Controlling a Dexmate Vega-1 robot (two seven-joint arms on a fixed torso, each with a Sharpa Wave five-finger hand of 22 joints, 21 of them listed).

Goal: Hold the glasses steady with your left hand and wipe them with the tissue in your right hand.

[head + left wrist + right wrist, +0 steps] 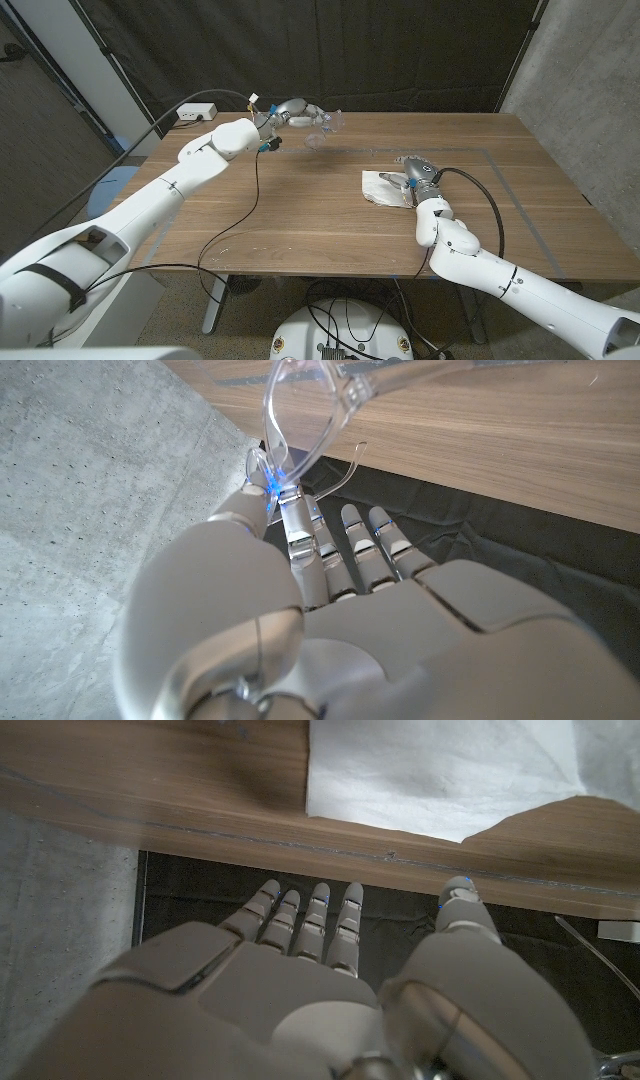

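The left hand (292, 112) pinches the clear glasses (322, 130) up over the far side of the table (300, 215). The tissue (382, 186) lies flat right beside the open, empty right hand (415, 176).

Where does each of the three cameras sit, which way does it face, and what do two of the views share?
Head view: fixed on the robot's head, looking down the wooden table; both arms show, left hand holding the glasses aloft, right hand by the tissue.
Left wrist view: along the left hand's palm side; its fingers pinch the clear glasses.
Right wrist view: along the right hand's palm side, facing the tissue.
Shared: glasses in head and left wrist; tissue in head and right wrist.
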